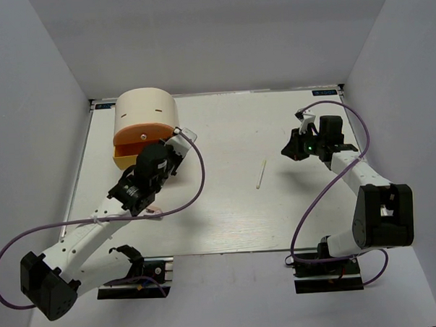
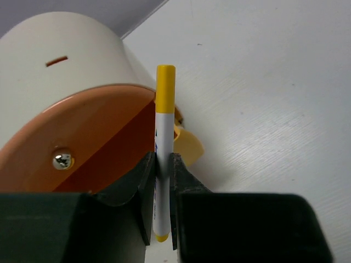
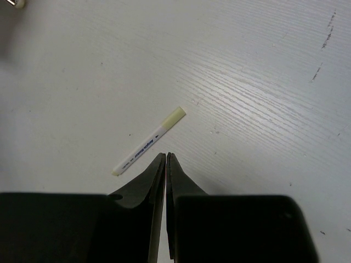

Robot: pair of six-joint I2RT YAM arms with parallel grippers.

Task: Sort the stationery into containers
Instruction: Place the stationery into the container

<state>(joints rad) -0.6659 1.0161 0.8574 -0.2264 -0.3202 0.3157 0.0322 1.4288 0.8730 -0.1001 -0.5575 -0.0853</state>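
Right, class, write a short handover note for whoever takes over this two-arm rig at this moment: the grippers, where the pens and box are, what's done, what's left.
Left gripper: shut on a white-and-yellow pen, close by the orange drawer of the cream box.
Right gripper: shut, empty, above a second pen lying loose on the table.
Done: one pen is in hand; what the drawers hold is not visible.
Left: put the held pen in a drawer, then fetch the loose one.
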